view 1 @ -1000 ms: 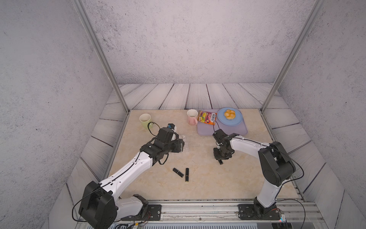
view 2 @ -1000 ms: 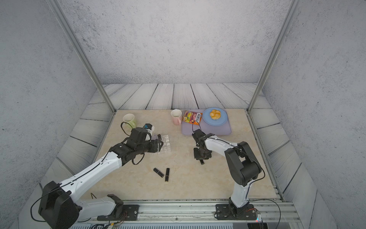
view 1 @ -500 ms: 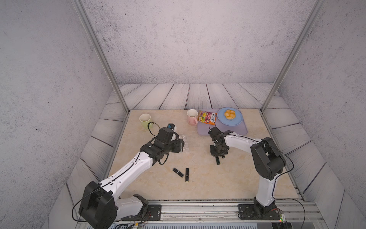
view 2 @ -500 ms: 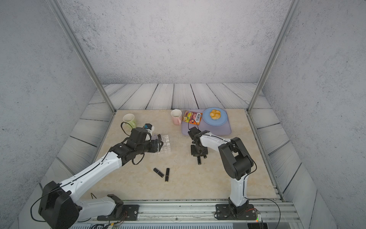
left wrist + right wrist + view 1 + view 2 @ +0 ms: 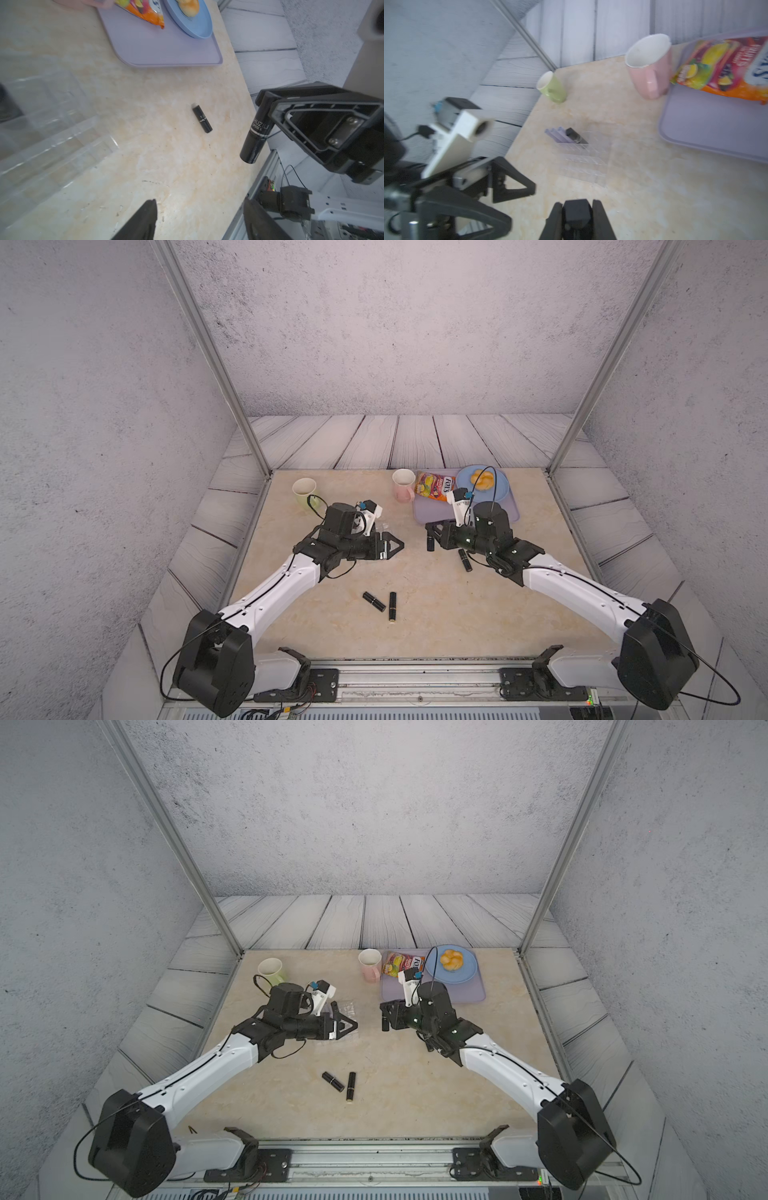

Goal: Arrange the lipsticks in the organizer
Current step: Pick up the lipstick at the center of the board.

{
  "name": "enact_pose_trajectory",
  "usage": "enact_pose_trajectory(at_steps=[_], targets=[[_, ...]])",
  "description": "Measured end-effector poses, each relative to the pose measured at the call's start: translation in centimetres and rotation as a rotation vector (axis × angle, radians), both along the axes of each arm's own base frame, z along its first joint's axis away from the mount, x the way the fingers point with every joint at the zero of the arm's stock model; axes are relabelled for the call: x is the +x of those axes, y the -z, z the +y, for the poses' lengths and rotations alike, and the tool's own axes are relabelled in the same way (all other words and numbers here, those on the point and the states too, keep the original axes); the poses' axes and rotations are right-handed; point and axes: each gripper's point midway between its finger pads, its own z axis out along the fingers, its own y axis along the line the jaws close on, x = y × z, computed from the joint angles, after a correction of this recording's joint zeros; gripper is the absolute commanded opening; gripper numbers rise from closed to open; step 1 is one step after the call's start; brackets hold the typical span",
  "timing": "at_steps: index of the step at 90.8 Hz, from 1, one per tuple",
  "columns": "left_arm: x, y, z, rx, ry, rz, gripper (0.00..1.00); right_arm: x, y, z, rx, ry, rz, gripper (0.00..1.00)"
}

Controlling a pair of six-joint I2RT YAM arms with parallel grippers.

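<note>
The organizer [image 5: 583, 160], a clear tray with a grid of compartments, sits on the worktop [image 5: 415, 635] left of centre, in front of the green mug [image 5: 304, 489]. In the row of compartments nearest that mug, three lilac lipsticks [image 5: 556, 135] lean side by side, with a black lipstick [image 5: 574, 136] next to them.

To the right of the organizer, and apart from it, the right gripper [image 5: 432, 531] is clamped tight on the held lipstick [image 5: 256, 135], a black tube. It grips the tube by its upper part. The tube hangs roughly upright, and in the left wrist view its lower end looks clear of the surface.

Below that gripper, beside the right arm's wrist, a loose lipstick [image 5: 465, 560] lies flat on the worktop. Near the front centre, the front-left lipstick [image 5: 374, 601] lies slanted. The front-right lipstick [image 5: 392, 605] lies close beside it, pointing toward the front edge.

The left gripper [image 5: 397, 546] has its jaws well apart with nothing between them. In both top views it overlaps the organizer and points toward the right gripper.

At the back stands a pink mug [image 5: 403, 483]. Beside it is a lilac tray [image 5: 498, 518], which carries a snack packet [image 5: 434, 486] and a blue plate [image 5: 500, 491] with a bun [image 5: 482, 480].
</note>
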Motion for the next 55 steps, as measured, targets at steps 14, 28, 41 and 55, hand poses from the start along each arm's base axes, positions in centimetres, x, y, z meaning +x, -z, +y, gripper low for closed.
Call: enact_pose_trajectory(at_steps=[14,28,41,55], targets=[[-1.4,-1.9,-2.1,-0.083,0.100,-0.034,0.65,-0.4,-1.2,1.9,0.115,-0.051,-0.005,0.08],[-1.8,-3.0,-2.9,-0.123,0.150,-0.048,0.56,-0.6,-2.9,3.0,0.199,-0.070,-0.013,0.07],[-1.7,-3.7,-3.3,-0.141,0.173,-0.059,0.45,-0.8,-4.1,3.5,0.261,-0.075,-0.013,0.06],[-1.4,-4.1,-3.5,-0.149,0.178,-0.070,0.31,-1.0,-4.4,4.1,0.295,-0.084,0.006,0.06]])
